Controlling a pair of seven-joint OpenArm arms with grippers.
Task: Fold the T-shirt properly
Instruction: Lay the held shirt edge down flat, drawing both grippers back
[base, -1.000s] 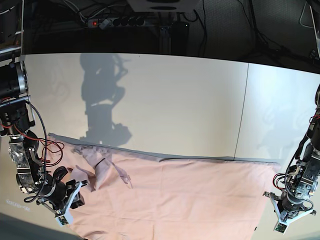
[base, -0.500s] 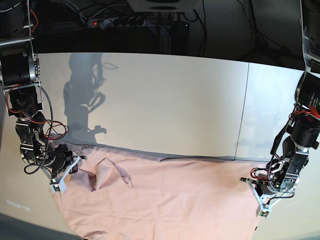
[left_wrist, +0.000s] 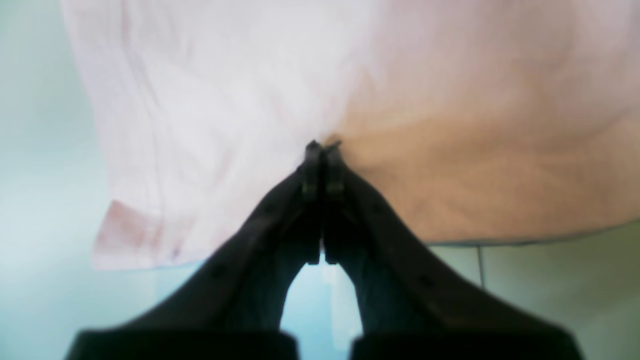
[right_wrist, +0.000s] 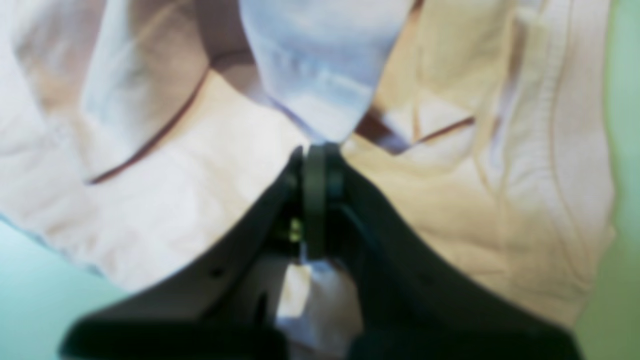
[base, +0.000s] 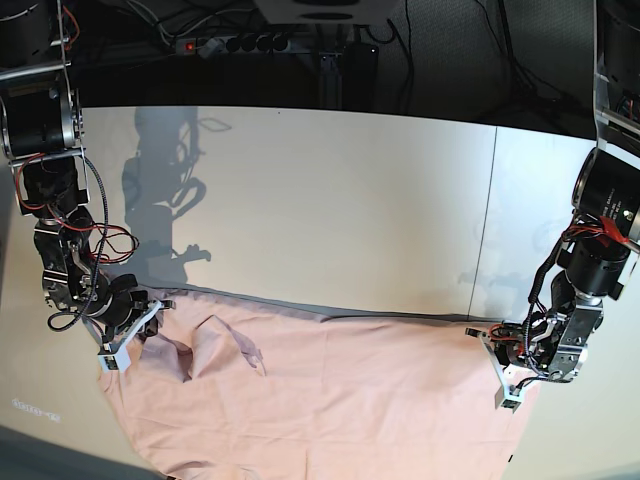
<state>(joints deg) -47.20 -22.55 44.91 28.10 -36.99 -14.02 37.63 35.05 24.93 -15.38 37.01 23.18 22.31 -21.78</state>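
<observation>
Fingers, left arm (left_wrist: 320, 150): black, pressed together on a pinch of pale pink cloth; in the base view this pair (base: 505, 378) sits at the right-hand corner of the garment. Fabric bunches where the tips meet, with lighter cloth to one side of the pinch and warmer, shaded cloth to the other.

Fingers, right arm (right_wrist: 316, 152): black, closed tight on a gathered fold of the same garment; in the base view this pair (base: 122, 340) sits at the left-hand corner. Wrist view is blurred; creased layers, a hem seam and dark fold lines show around the grip.

T-shirt (base: 340, 395): large, pale pink, spread across the near part of the worktop between the two arms, held at both far corners. Far edge runs nearly straight from one grip to the other. A raised pucker with a small flap stands near the left-hand grip; the rest lies fairly flat. Near edge runs out of the bottom of the base view. No lettering or label can be made out on the side showing.

Worktop (base: 330, 210): white, matte, with a thin seam line running front to back right of centre. Arm shadows fall on its left part.

Power strip (base: 235, 43): black, red switch lit, lying in the dark area behind the worktop among cables.
</observation>
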